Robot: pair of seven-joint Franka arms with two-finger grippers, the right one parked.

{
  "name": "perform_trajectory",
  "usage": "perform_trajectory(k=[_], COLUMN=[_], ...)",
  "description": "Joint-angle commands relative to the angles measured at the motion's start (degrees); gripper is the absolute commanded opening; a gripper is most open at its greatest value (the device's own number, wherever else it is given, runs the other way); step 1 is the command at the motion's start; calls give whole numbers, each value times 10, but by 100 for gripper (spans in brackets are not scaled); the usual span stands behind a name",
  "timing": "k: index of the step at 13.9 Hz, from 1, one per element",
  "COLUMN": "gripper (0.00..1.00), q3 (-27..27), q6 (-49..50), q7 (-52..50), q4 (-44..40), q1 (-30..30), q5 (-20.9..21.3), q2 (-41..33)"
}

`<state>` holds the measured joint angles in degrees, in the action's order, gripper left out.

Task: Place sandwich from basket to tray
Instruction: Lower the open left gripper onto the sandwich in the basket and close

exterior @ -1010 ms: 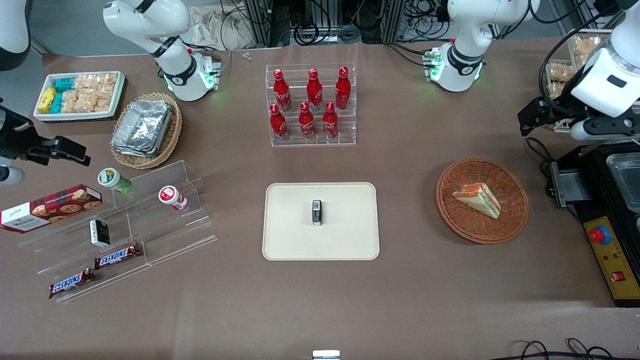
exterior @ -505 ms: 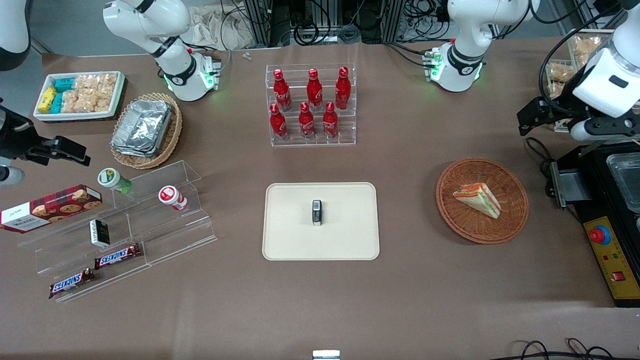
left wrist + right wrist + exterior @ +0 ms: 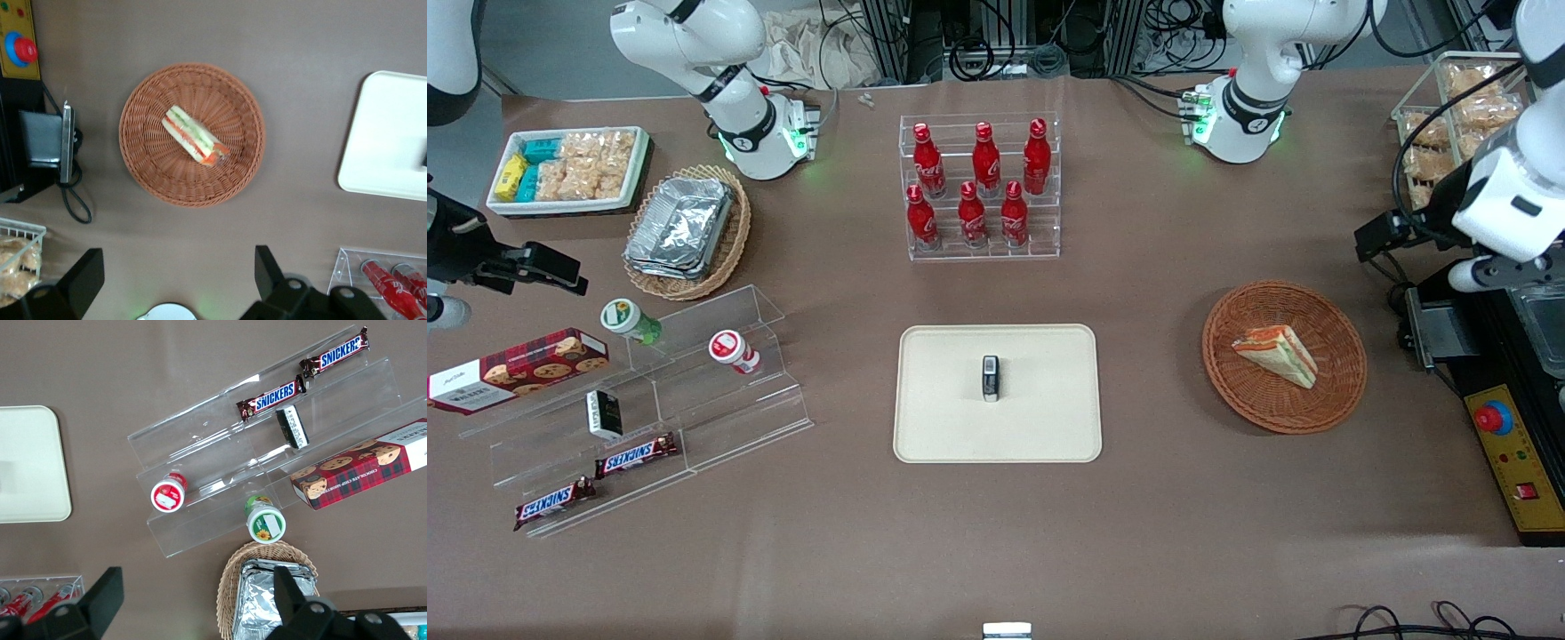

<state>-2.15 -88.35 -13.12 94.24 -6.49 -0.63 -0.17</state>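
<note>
Tray [image 3: 1040,427] mid-table, no sandwich on it yet. Sandwich [image 3: 1276,354] lies in basket [image 3: 1227,382], long axis about 10-to-4 o'clock in front view. Gripper [image 3: 170,280] open, empty, high above table; sandwich lies at its 12 o'clock in wrist view.

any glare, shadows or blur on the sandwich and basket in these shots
Front view: even light, sandwich sharp, basket casting a soft shadow toward the tray. Left wrist view: slightly soft, no glare, open gripper hovering high, its fingers dark against the table.
</note>
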Motion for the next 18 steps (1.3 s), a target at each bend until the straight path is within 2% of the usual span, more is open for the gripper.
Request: perform_trajectory(k=[1,3,8,11,18], gripper=[100,100,100,100,100], q3=[0,0,0,2,2], q6=[-60,-120,-378,-424,-502], q7=[-108,-214,-333,-445,-488], q4=[87,139,324,323,322], q1=[-1,-3,-2,-6,-8], q5=[-10,-9,-10,-6,2], q2=[-19,-5,9,76,165])
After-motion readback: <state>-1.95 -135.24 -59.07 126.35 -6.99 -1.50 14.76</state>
